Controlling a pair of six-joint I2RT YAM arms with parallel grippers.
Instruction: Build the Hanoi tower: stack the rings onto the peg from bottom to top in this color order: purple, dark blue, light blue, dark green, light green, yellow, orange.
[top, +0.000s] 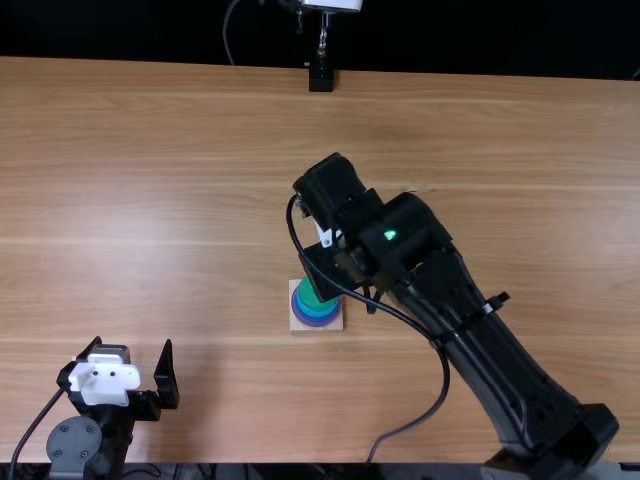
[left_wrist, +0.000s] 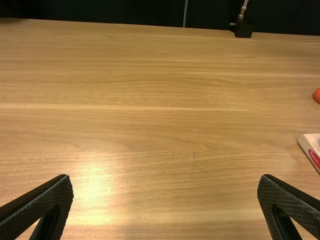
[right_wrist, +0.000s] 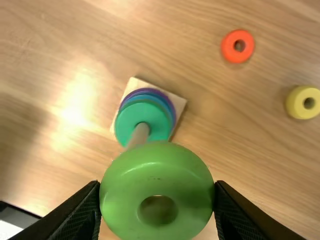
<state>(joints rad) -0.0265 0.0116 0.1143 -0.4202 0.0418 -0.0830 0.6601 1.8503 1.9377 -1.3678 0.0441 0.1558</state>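
Built to dark green ring (right_wrist: 120, 127); clasping light green ring (right_wrist: 155, 172) near peg (right_wrist: 140, 134) with right gripper (right_wrist: 157, 186), left gripper (left_wrist: 165, 177) spread; lacking yellow ring (right_wrist: 295, 104), orange ring (right_wrist: 229, 48)

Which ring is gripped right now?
The light green ring, in the right gripper; the orange ring and yellow ring lie loose; the dark green ring sits on the peg.

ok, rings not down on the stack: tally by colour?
light green: 1, between the right fingers
yellow: 1, on the table
orange: 1, on the table
total: 3
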